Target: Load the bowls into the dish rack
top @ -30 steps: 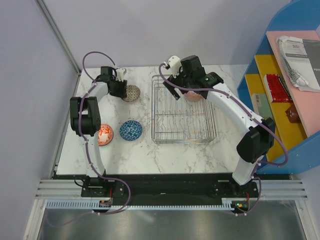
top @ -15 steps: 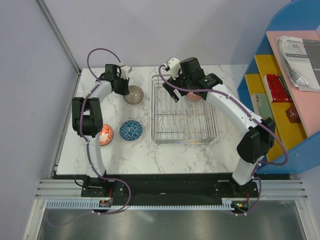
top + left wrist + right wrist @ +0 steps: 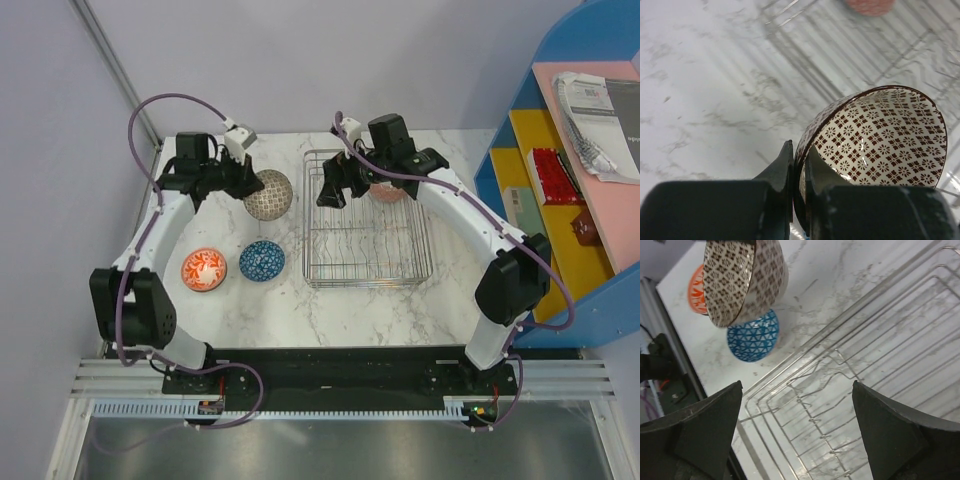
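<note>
The left tool [image 3: 799,155] is clenched on the rim of the brown bowl [image 3: 880,135], one finger inside and the other outside. The bowl is tipped up on edge and, as far as the views show, held off the tabletop [image 3: 300,310], just left of the rack [image 3: 365,225] near its far left corner. Its inside shows a fine brown lattice on white. The right tool [image 3: 795,400] is released, its fingers spread wide with nothing between them, and it hovers above the far left part of the rack, close to the lifted bowl. A red bowl [image 3: 388,193] sits inside the rack toward its far side, partly hidden by the right arm; how it leans among the tines cannot be told. Two more bowls rest on the tabletop to the left of the rack: the blue bowl [image 3: 262,260] nearer to it, and the orange bowl [image 3: 203,268] just beyond the blue one, close beside it but apart. Both lie nearer the arm bases than the lifted bowl. The rack stands flat on the marble tabletop, and its near rows of tines are bare.
</note>
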`<state>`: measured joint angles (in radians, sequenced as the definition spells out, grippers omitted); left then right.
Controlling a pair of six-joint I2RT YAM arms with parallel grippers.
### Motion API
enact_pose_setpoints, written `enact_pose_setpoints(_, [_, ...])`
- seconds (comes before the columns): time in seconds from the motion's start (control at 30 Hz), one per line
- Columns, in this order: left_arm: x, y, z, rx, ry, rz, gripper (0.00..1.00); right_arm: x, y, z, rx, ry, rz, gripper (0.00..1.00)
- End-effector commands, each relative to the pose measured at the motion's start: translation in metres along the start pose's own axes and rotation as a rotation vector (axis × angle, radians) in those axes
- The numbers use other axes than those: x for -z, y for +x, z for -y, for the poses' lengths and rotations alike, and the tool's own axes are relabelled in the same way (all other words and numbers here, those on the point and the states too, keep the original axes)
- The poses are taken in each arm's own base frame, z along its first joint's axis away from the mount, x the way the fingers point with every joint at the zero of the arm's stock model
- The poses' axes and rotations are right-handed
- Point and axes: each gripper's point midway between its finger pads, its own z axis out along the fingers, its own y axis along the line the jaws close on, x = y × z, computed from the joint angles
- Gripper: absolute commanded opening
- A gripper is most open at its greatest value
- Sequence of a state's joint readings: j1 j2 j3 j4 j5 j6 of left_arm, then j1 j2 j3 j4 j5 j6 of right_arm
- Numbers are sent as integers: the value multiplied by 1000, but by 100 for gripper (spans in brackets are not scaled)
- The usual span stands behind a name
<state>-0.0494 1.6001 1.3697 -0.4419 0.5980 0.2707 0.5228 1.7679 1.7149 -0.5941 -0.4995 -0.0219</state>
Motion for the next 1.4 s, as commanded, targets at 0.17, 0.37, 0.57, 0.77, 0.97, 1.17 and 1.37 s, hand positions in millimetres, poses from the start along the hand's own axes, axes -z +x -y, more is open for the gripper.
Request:
enact_pose_setpoints(0.17, [23,17,100,-169,263,75,2,33,-17,-52,-259,-508,121,98])
enact_pose_setpoints(0.37, [38,2,115,-224,261,142,2,33,-5,-59,-372,-641,118,98])
enact_pose_setpoints(0.57, [42,-14,132,-279,270,187,2,31,-5,-66,-366,-692,130,98])
enact_pose_setpoints(0.77, [35,-26,151,-315,302,193,2,21,3,-74,-366,-707,99,98])
enact_pose_setpoints(0.97, [27,-39,158,-343,303,203,2,9,16,-78,-353,-704,55,98])
enact_pose_setpoints(1.17, [20,-50,158,-375,283,210,2,-2,30,-84,-330,-712,10,98])
enact_pose_setpoints(1.37, [20,-53,159,-382,284,217,2,-3,33,-86,-332,-724,-8,98])
